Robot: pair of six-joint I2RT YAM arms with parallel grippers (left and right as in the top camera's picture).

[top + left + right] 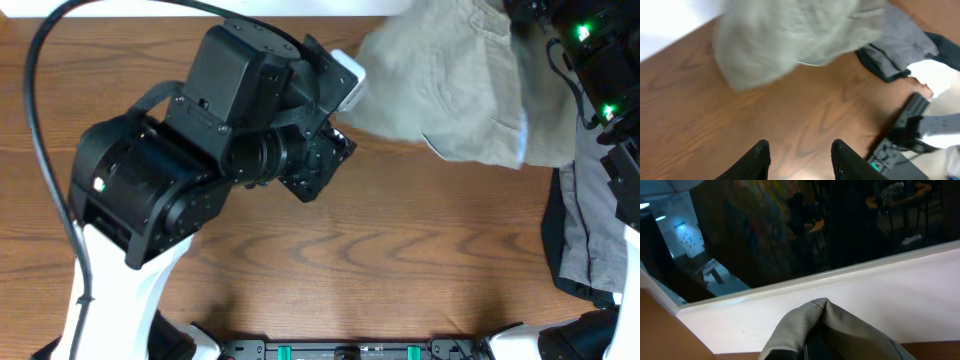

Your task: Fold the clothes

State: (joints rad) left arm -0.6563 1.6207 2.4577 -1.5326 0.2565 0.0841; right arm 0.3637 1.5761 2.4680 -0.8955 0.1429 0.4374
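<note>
The left pincer (800,149) has its fingers spread apart with nothing between them, hovering over bare wood on the surface (715,120). Just beyond it are the shorts (450,85), khaki and rumpled, hanging above the far right of the surface. In the left wrist view they show as a blurred mass across the top.

Over to the right pincer (811,342): it's pressed together with a peak of khaki cloth bunched up over it, so it's pinching the shorts.

From overhead, the left arm (200,150) sprawls across the middle, its tip right at the near-left edge of the cloth. A grey garment (590,225) lies along the right side, below the raised shorts.
</note>
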